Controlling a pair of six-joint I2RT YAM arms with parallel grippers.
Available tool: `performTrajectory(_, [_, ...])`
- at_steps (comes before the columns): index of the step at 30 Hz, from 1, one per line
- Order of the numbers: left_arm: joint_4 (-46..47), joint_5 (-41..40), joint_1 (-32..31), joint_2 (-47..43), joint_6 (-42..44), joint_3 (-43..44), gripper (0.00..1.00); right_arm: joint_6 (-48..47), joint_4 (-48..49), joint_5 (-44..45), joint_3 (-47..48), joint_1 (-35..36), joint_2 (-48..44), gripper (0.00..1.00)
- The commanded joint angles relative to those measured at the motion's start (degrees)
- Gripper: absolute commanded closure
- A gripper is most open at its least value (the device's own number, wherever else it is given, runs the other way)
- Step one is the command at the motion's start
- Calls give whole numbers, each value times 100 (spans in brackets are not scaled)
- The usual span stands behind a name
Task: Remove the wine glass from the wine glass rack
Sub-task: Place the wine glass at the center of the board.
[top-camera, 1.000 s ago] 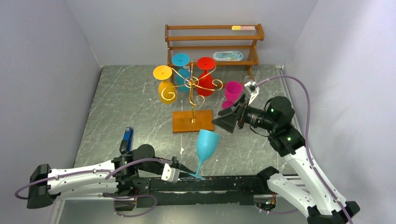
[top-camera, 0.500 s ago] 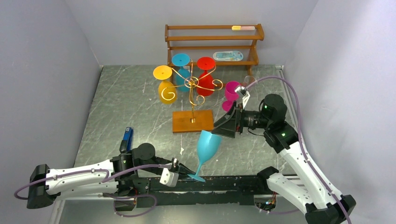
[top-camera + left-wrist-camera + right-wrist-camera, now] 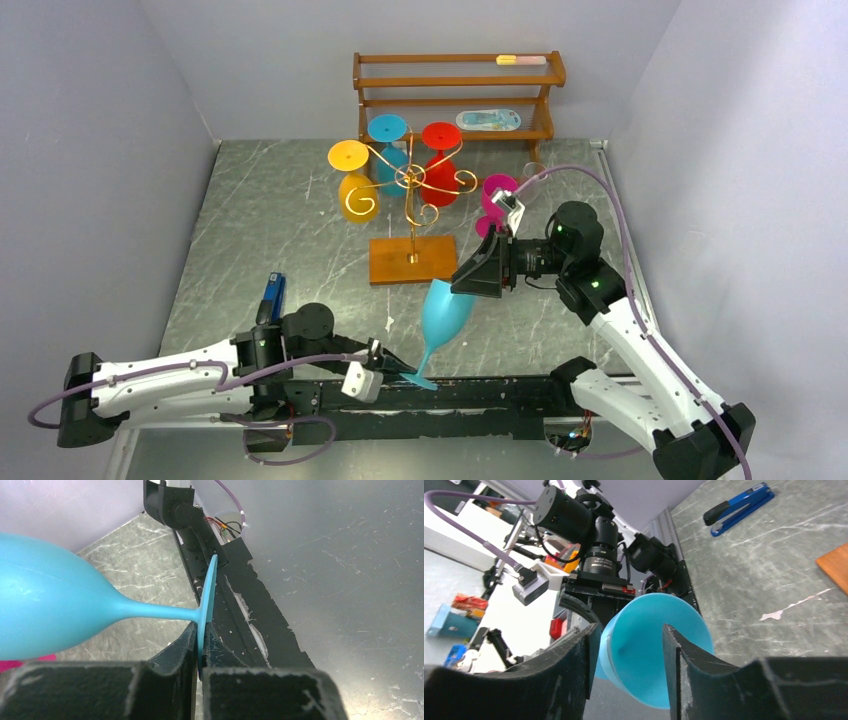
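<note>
While the left pincer [image 3: 199, 647] clamps the foot of the light blue wine glass [image 3: 443, 310], the glass leans up and rightward at the near edge of the table [image 3: 270, 230], clear of the wine glass rack [image 3: 400, 262]. The right pincer [image 3: 630, 630] straddles its bowl rim; it does not grip yet.

Lab — grey enclosure walls [image 3: 90, 150], bolted arms [image 3: 160, 376]

High rear overview, close wrist views, all sharing turquoise wine glass [image 3: 443, 312]
</note>
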Motion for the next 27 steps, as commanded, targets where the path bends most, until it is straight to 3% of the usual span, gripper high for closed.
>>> performTrajectory(1, [-44,-38,-14,-298,167,9,95,479,690,-473,-141,84,129,51])
performTrajectory(5, [-138,-190,-14,-493,117,-59,95,170,117,-572,127,132,252,59])
performTrajectory(7, [-135,-165,-14,-541,87,-89,95,445,439,-726,89,215,261,63])
performTrajectory(10, [-127,-264,-14,-520,36,-108,95,911,1111,-742,-59,360,199,78])
performTrajectory(12, [-132,-358,-14,-442,-56,-56,95,1241,1509,-598,-115,491,171,81])
performTrajectory(15, [-72,-221,-14,-335,-161,-10,95,1589,2060,-330,-189,758,168,82])
performTrajectory(20, [-80,-233,-14,-321,-217,26,95,886,976,-252,90,945,186,82])
performTrajectory(23, [-33,-287,-14,-362,-221,-44,95,1007,1142,-302,-72,978,-2,85])
performTrajectory(27, [-3,-297,-14,-345,-369,-17,95,1123,1278,-292,-162,989,-226,79])
